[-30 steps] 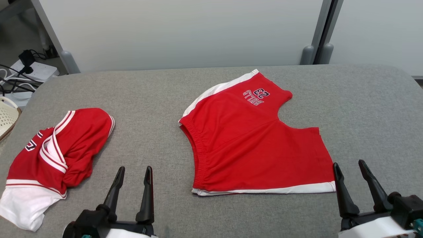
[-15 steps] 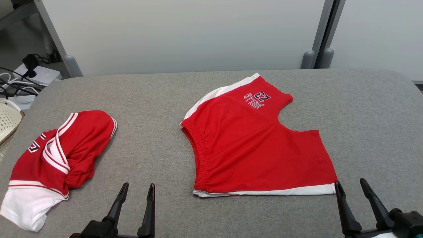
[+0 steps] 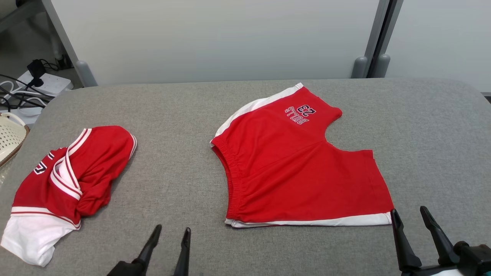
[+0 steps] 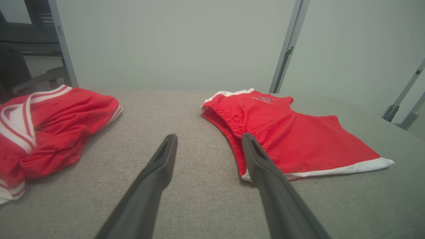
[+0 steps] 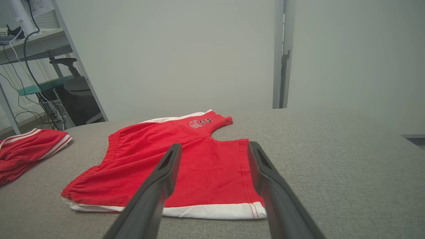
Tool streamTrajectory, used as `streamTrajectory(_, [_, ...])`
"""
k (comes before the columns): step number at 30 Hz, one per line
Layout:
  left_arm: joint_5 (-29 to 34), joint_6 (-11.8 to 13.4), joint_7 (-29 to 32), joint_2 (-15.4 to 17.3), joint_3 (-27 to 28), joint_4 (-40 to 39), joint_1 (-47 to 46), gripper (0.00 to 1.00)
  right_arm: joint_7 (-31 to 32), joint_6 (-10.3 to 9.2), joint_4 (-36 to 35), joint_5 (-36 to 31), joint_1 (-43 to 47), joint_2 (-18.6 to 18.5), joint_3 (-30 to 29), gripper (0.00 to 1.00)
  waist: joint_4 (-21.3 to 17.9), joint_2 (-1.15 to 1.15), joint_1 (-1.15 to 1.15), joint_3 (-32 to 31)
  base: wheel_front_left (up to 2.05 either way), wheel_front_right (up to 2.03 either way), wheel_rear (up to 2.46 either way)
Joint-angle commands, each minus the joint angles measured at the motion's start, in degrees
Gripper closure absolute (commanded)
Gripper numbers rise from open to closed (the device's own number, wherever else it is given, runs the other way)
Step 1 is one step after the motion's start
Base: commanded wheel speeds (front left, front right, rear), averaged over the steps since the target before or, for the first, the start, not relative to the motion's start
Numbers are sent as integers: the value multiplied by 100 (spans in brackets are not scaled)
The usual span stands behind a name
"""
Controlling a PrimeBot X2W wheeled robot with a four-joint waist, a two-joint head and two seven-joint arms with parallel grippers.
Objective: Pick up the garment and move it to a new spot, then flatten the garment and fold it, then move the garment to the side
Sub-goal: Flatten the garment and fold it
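Observation:
Red shorts with white trim and a "BULLS 23" print lie spread flat in the middle of the grey table. A crumpled red-and-white jersey sits at the table's left. My left gripper is open near the front edge, between the two garments and touching neither. My right gripper is open just off the shorts' near right corner. In the left wrist view the open left gripper has the shorts to its right and the jersey to its left. The right gripper points over the shorts.
A woven basket stands off the table's left edge, with a power strip and cables on the floor behind it. Grey partition posts rise behind the table. Bare grey cloth stretches to the right of the shorts and along the back.
Both grippers have drawn back toward the bottom of the head view, the left one also shifting right. The garments lie as before; the camera has shifted slightly.

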Motion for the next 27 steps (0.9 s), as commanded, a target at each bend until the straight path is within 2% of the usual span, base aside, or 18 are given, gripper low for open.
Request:
streamTrajectory(1, [46,-96,-50,-7,107,-17,-252,0,-76,-1,-181,-20,-114,-90,107,0,6,0,0,14,0,0,0])
streamTrajectory(8, [393,-457,-50,87,-384,894,-827,0,-76,-1,-223,17,-188,-143,158,0,42,0,0,220,0,0,0])
streamTrajectory(18, [573,-529,-50,44,-862,2458,-2016,0,-76,-1,-309,30,-509,-232,229,0,-57,0,0,789,0,0,0])
streamTrajectory(20, [560,-535,-50,33,-897,2568,-2231,16,-76,-1,-327,33,-579,-236,239,0,-84,0,0,913,0,0,0])
streamTrajectory(21, [562,-538,-50,29,-927,2631,-2319,33,-76,-1,-330,35,-610,-236,246,0,-102,0,0,966,0,0,0])
streamTrajectory(22, [566,-541,-50,26,-958,2700,-2401,42,-76,-1,-324,36,-641,-239,254,0,-125,0,0,1017,0,0,0])
streamTrajectory(23, [576,-543,-50,23,-990,2762,-2479,41,-76,-1,-319,35,-677,-243,258,0,-148,0,0,1063,0,0,0])
streamTrajectory(27, [618,-552,-50,16,-1136,3037,-2764,21,-76,-1,-315,46,-836,-228,252,0,-287,0,0,1226,0,0,0])
